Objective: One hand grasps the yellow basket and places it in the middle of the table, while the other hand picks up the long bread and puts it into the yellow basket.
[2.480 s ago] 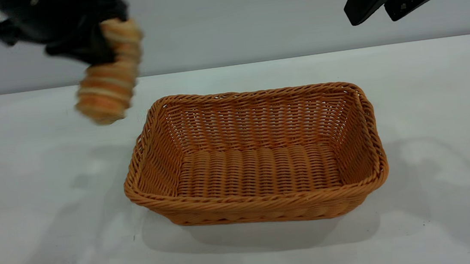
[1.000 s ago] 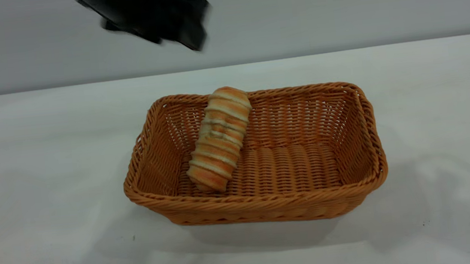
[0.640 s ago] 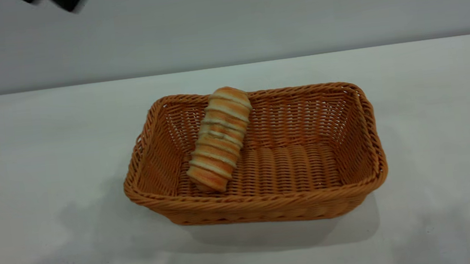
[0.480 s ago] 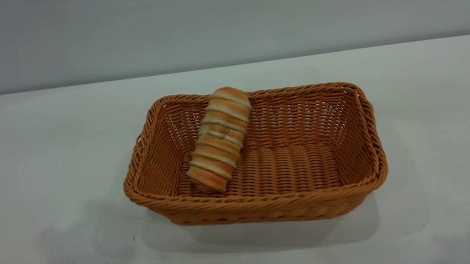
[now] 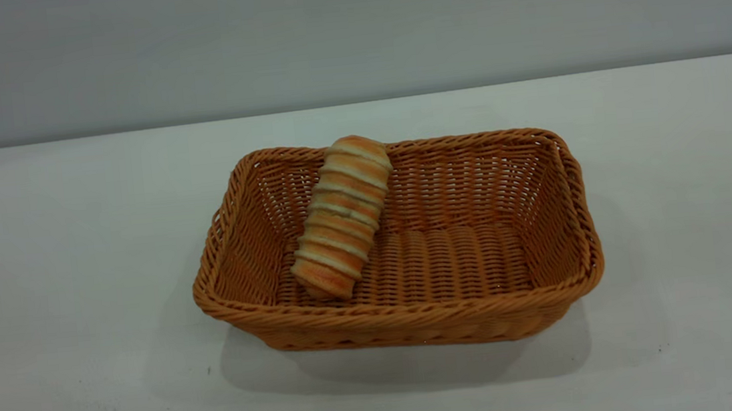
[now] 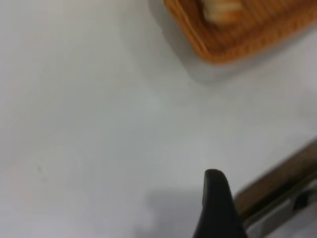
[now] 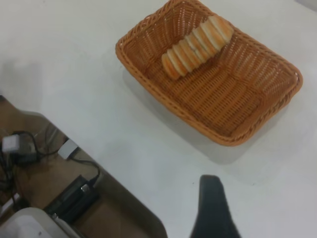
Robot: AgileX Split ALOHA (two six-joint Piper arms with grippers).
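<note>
The yellow basket point(image 5: 403, 314) stands in the middle of the white table point(image 5: 62, 261). The long bread point(image 5: 342, 218) lies inside it at its left side, one end on the floor and the other propped against the far rim. Both arms are out of the exterior view. A black part of my left gripper point(image 6: 215, 208) hangs over bare table, away from a corner of the basket point(image 6: 237, 42) with the bread point(image 6: 220, 9) in it. A black part of my right gripper point(image 7: 213, 210) is high above the table, apart from the basket point(image 7: 224, 140) and bread point(image 7: 197, 46).
The table's edge, with a brown strip point(image 6: 277, 183) past it, runs close to the left gripper. In the right wrist view, cables and a black box point(image 7: 74, 198) lie below the table's edge. A grey wall point(image 5: 349, 26) stands behind the table.
The left gripper carried the bread over the basket, let it go there and rose out of the exterior view. The right gripper left that view too. The bread and basket lie still.
</note>
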